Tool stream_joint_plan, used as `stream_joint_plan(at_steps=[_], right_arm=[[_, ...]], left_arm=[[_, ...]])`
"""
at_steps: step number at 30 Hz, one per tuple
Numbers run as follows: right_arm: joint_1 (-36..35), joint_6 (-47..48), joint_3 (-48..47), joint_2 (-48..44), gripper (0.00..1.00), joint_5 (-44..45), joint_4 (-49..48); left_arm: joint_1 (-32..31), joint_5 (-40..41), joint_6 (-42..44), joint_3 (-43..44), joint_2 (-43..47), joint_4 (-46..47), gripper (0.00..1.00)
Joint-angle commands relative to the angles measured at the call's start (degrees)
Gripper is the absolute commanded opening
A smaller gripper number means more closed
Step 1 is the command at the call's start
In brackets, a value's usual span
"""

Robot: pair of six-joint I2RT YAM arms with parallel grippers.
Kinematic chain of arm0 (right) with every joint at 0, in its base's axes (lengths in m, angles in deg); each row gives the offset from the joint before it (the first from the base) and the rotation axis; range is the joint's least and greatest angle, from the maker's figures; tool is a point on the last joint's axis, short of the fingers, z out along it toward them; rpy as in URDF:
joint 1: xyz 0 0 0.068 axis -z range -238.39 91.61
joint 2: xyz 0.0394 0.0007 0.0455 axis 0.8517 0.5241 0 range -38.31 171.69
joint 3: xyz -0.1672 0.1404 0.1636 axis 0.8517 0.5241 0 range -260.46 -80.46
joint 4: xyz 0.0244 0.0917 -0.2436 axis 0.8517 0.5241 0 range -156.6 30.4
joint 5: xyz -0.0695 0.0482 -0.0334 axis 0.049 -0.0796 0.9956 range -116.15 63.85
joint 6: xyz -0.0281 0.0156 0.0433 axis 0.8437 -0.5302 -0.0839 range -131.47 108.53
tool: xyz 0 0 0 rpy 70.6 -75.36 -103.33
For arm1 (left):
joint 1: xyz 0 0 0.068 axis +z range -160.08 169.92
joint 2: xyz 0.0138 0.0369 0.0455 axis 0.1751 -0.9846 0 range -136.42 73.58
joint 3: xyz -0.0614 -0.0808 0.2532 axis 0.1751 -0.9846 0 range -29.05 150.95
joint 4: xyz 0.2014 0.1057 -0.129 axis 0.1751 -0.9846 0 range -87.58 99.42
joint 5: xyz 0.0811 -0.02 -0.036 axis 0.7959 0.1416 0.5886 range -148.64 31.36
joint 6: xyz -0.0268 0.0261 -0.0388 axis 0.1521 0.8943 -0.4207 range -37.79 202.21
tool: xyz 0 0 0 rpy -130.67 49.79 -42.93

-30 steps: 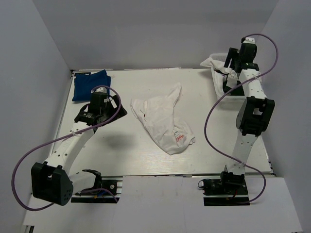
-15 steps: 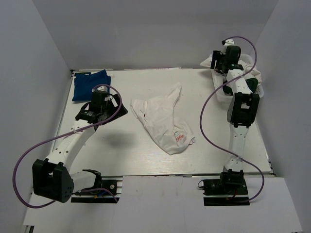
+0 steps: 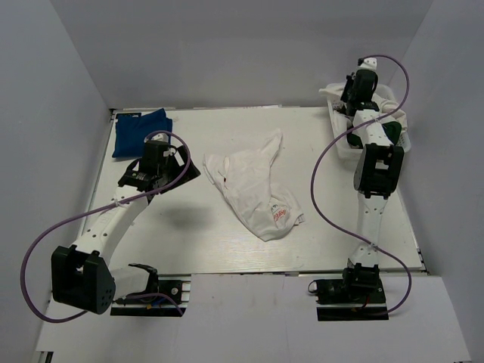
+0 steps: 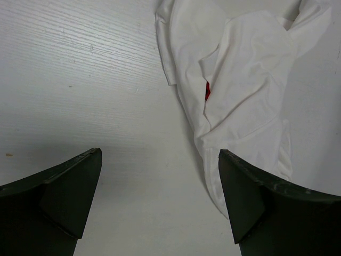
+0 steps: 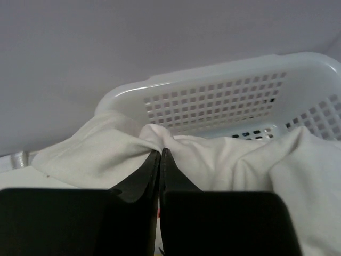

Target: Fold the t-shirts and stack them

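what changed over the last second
The right arm's elbow swung left, lining up below the basket; the right gripper is shut on a white t-shirt at its rim. The open left gripper, the crumpled white t-shirt mid-table and the blue t-shirt stayed put.

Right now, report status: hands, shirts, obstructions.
Left hand open, beside unfolded white shirt. Right hand shut on basket shirt, at basket rim. Blue shirt far-left corner. No obstruction seen.
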Motion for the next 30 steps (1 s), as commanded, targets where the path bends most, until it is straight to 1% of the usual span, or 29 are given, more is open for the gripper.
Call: stream_joint_plan(at_steps=[1,2,3,6,8,9,12,14,16,17,18,19,20,21,22,23,25,26,27,28,29,30], right_arm=[[1.1,-2.7,2.3,-3.4,0.00,10.6,-2.8],[2.0,-3.1,2.9,-3.9,0.00,11.6,-2.2],[2.4,-3.2,2.4,-4.2,0.00,14.8,-1.3],[3.6,-3.0,1.9,-2.7,0.00,15.5,4.0],[3.9,-2.4,3.8,-2.6,0.00,12.4,5.1],[3.9,-3.1,8.3,-3.2,0.00,10.6,4.5],[3.8,-4.3,12.3,-4.3,0.00,7.4,3.3],[3.8,-5.1,11.7,-4.7,0.00,6.2,4.3],[3.8,-4.7,10.2,-4.8,0.01,5.3,7.8],[3.9,-3.7,7.7,-5.3,0.14,4.3,8.7],[3.7,-2.9,7.2,-6.4,0.21,3.4,10.0],[3.5,-1.2,6.8,-8.5,0.30,3.3,11.2],[3.4,-0.5,6.8,-11.1,0.54,3.0,11.9],[3.3,0.1,7.3,-12.6,0.71,0.5,12.3],[2.9,0.4,7.9,-15.7,0.83,-0.7,13.5],[2.8,0.3,8.9,-19.1,0.90,-3.2,15.4],[1.8,-1.6,11.7,-22.4,0.90,-7.7,19.1],[0.6,-2.0,15.4,-28.1,0.90,-10.5,19.6],[-1.3,-2.5,17.6,-30.1,0.90,-11.9,19.8],[-3.2,-3.6,25.7,-36.2,0.90,-12.8,19.1],[-6.2,-3.8,28.5,-38.1,0.90,-13.0,19.0],[-7.6,-3.9,31.0,-39.8,0.90,-12.5,18.6]], left_arm=[[-0.2,-0.3,0.1,0.8,1.1,1.2,1.00],[-0.2,-0.3,0.1,0.8,1.7,1.2,1.00],[-0.2,-0.3,0.1,0.2,1.7,1.2,1.00],[-0.2,-0.9,0.6,0.2,1.7,1.8,1.00],[-0.2,-1.4,0.6,0.2,1.0,1.8,1.00],[-0.2,-1.4,0.6,0.2,0.3,1.8,1.00],[-0.2,-1.4,1.1,1.3,-1.4,1.8,1.00],[-0.2,-2.0,1.6,1.9,-3.1,2.3,1.00],[-0.2,-2.7,2.2,2.6,-4.6,3.1,1.00],[-0.2,-3.3,2.2,3.8,-5.4,3.7,1.00],[-0.2,-3.3,2.8,4.3,-7.5,4.5,1.00],[-0.2,-3.9,2.8,4.9,-8.9,4.5,1.00],[-0.2,-3.9,2.8,5.6,-10.1,5.4,1.00],[-0.2,-4.8,4.4,7.2,-13.1,6.5,1.00],[-0.8,-5.4,5.0,8.3,-14.7,6.5,1.00],[-0.8,-6.1,5.0,10.3,-16.2,7.4,1.00],[-0.8,-6.1,5.7,11.9,-19.4,9.2,1.00],[-0.8,-6.1,6.2,13.9,-22.7,9.3,1.00],[-0.8,-6.1,6.2,15.2,-24.6,9.3,0.98],[-0.8,-6.1,7.8,17.9,-27.9,8.5,0.97],[-0.8,-5.2,7.8,19.2,-28.0,8.5,0.97],[-0.8,-4.3,8.8,20.2,-31.3,8.5,0.97]])
